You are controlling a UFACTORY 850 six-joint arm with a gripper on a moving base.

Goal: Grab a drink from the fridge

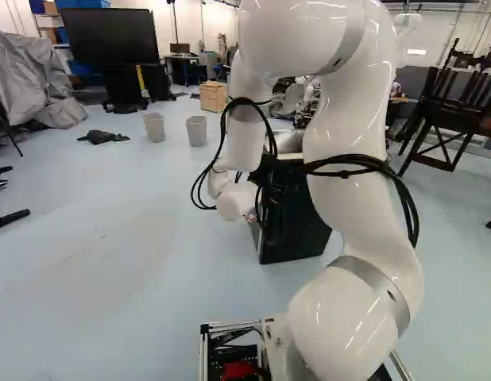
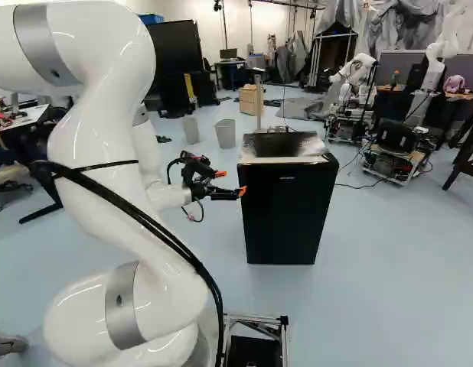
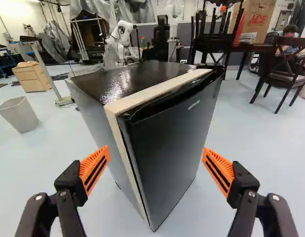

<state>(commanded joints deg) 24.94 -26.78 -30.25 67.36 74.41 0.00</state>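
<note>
The black gripper with orange pads is beside the small black fridge, at the left of its front in the right base view. In the wrist view the gripper stands open, its fingers wide apart with nothing gripped. Ahead of it rises the upright fridge, seen from a corner. The fridge door lies against the body, with a pale strip along the edge behind it. My arm partly covers the fridge in the left base view. No drink shows; the inside of the fridge is hidden.
Two grey bins and a wooden cabinet stand beyond the fridge. Another robot is behind it in the right base view. Dark chairs and a table are farther off. A thin post stands well behind the fridge.
</note>
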